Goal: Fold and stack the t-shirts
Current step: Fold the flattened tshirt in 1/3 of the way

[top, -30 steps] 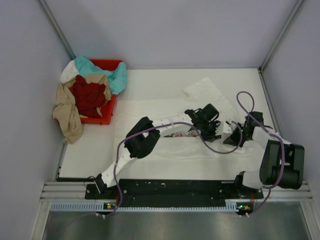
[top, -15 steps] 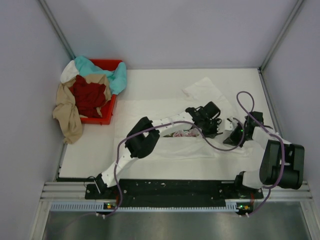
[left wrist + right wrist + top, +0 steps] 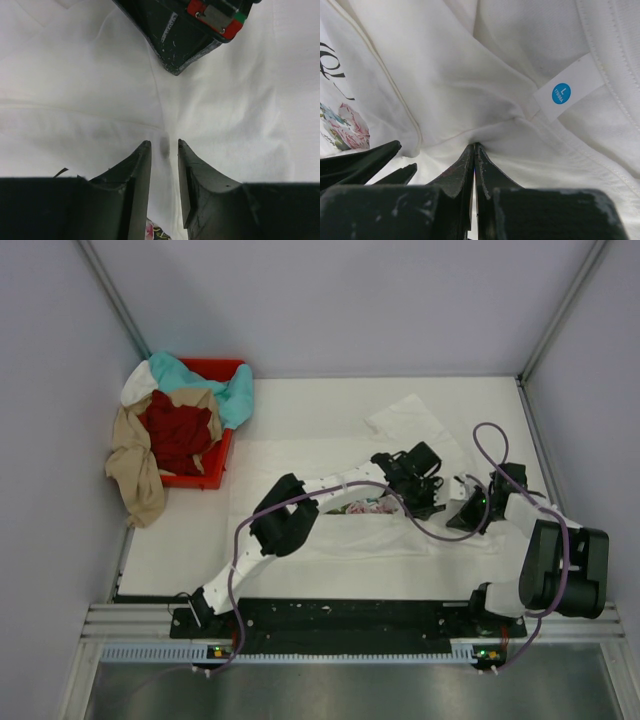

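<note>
The table (image 3: 180, 540) carries everything I see. The white t-shirt (image 3: 300, 462) lies spread from its middle toward the right edge, with one sleeve pointing to the far edge. At the far left corner the other t-shirts (image 3: 175, 430), teal, dark red and tan, are heaped over a red bin (image 3: 212, 478). My right end effector (image 3: 474, 146) is closed on a gathered fold of the white t-shirt, near the neck. My left end effector (image 3: 164, 145) sits just beside it, its fingers a narrow gap apart with cloth showing between them. The size tag (image 3: 565, 94) reads L.
</note>
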